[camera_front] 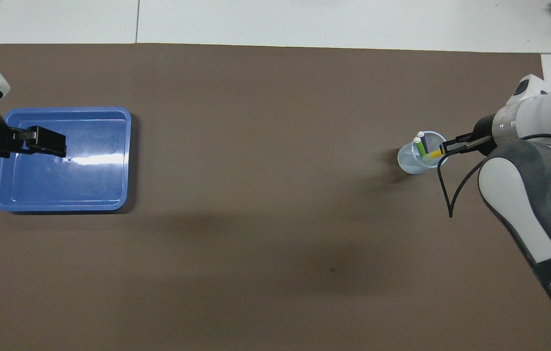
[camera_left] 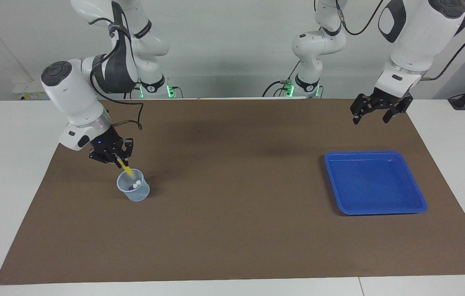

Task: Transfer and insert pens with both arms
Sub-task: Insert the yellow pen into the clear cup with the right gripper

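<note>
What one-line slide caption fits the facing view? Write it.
Right end effector lowers the yellow pen into the clear cup; left end effector waits, open.

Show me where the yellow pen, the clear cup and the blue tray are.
yellow pen (camera_left: 125, 166), facing view, on its yellow barrel below the right gripper.
clear cup (camera_left: 138, 194), facing view, on its outer wall.
blue tray (camera_front: 61, 204), overhead view, on the rim nearest the robots.

Both views are evenly and brightly lit from above, soft shadows are cast on the brown table mat (camera_left: 232, 213), and white glare is reflected from the glossy blue plastic tray (camera_front: 109, 195).
</note>
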Tool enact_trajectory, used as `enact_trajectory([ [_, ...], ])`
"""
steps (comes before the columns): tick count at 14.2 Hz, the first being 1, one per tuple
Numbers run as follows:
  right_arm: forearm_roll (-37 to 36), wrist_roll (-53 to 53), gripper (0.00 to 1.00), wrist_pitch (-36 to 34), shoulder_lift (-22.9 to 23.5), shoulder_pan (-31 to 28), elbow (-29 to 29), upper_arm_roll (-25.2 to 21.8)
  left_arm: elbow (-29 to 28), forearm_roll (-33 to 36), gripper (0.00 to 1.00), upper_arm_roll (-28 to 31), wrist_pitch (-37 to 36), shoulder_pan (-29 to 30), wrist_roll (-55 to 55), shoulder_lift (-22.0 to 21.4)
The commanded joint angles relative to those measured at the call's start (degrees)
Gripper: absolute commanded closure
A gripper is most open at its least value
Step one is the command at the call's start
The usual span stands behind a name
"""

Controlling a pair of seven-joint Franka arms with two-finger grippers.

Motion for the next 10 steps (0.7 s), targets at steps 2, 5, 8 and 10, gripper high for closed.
enact_trajectory([
  [2, -0.84, 0.07, 0.29, 0.47, -1.99, -0.86, -2.69, 0.61, -1.05, 0.86, 0.0, 0.14, -0.3, -0.06, 0.05, -0.92],
  [5, -0.84, 0.25, 0.11, 0.47, -1.99, -0.86, -2.6, 0.69, -1.05, 0.95, 0.0, 0.14, -0.3, -0.41, 0.05, -0.92],
  [8, -0.75, 0.16, 0.02, 0.91, -1.91, -0.86, -1.99, 0.69, -1.05, 0.86, 0.0, 0.14, -0.3, -0.15, 0.05, -0.92],
  [10, -0.84, 0.34, 0.0, 1.43, -1.99, -0.86, -1.2, 0.69, -1.14, 0.86, 0.0, 0.14, -0.3, -0.15, 0.05, -0.92],
])
